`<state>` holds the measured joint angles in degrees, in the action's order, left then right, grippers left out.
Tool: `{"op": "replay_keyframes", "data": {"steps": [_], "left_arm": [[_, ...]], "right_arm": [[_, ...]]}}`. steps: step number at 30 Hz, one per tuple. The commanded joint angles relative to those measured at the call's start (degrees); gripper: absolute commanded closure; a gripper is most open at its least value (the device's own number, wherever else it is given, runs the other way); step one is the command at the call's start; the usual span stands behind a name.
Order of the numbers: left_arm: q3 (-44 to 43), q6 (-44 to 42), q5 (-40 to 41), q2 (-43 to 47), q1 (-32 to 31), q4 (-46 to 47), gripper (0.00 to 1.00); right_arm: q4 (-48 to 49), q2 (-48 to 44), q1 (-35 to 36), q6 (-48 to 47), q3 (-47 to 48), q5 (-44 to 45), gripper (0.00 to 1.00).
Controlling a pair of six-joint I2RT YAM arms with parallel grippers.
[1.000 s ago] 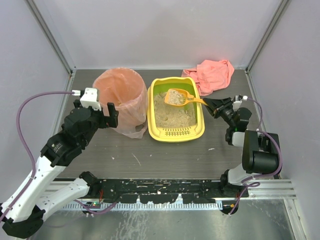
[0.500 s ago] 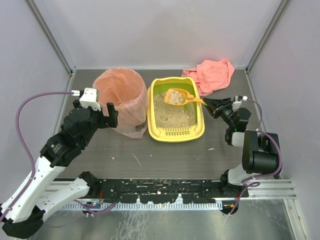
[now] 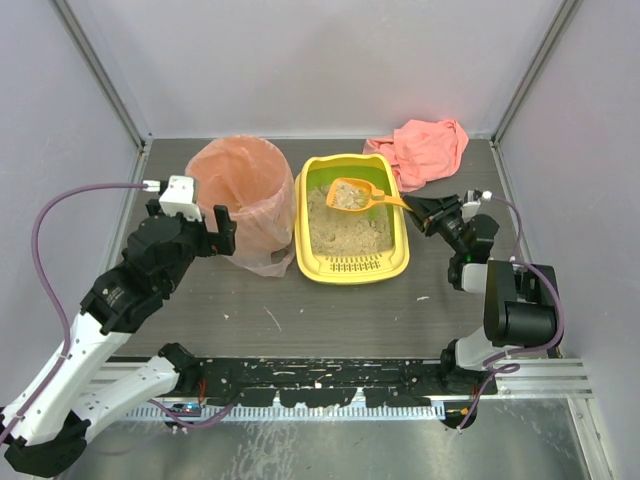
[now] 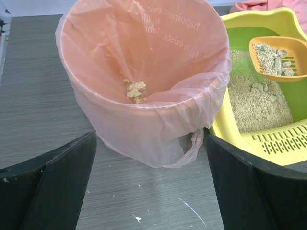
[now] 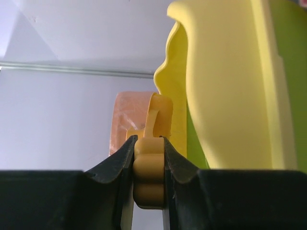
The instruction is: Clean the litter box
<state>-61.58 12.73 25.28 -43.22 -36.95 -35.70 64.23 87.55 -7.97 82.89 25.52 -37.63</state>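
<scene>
Top external: yellow rounded plastic litter box (image 3: 350,264), green inside, grainy beige litter, on desk (image 3: 300,310) beside pink-bagged round bin (image 3: 240,180); right end effector (image 3: 425,210) clamped on orange scoop (image 3: 352,195) handle; left end effector (image 3: 192,228) spread wide, empty.

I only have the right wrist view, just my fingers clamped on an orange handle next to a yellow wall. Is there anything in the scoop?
Observer: Yes, the scoop is loaded, held over the far end of the litter box.
Operator: Where's the bin from there?
Observer: The bin, lined with a pink bag, stands right beside the box on its left.
Operator: Anything in it?
Observer: A few clumps lie at the bottom.
</scene>
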Motion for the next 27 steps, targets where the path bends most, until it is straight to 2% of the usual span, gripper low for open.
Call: {"op": "replay_keyframes", "data": {"steps": [1,4,7,10,14,17,21,24,27], "left_arm": [[-2.27,-0.1,0.37,-0.2,0.37,1.51,0.02],[0.12,-0.77,1.31,0.77,0.3,4.44,0.02],[-1.58,-0.23,0.52,-0.36,0.3,2.51,0.02],[-0.35,-0.2,0.73,0.28,0.32,3.51,0.02],[-1.14,-0.2,0.8,0.06,0.3,2.56,0.02],[-0.07,-0.68,1.49,0.85,0.31,3.91,0.02],[-1.6,-0.34,0.89,-0.05,0.37,2.32,0.02],[-0.5,-0.6,1.37,0.56,0.3,3.49,0.02],[-0.86,-0.68,1.36,0.15,0.37,3.54,0.02]], "right_arm": [[3.09,-1.46,-2.8,-0.67,-0.49,1.42,0.99],[3.06,-1.17,1.06,-3.73,3.03,-1.95,0.99],[0.02,-3.56,-3.64,-2.76,-1.09,3.25,1.0],[1.27,-1.89,1.45,-6.37,3.56,-2.7,0.99],[2.22,-3.42,-4.5,-2.73,-1.72,3.33,0.99],[4.58,-0.57,1.47,-6.5,3.93,-4.51,0.99],[4.87,-2.51,-3.92,-3.25,-0.62,1.71,0.99],[4.6,-1.16,1.26,-7.63,4.22,-4.3,0.99],[2.41,-4.19,-3.83,-5.8,-1.0,1.9,0.99]]}}
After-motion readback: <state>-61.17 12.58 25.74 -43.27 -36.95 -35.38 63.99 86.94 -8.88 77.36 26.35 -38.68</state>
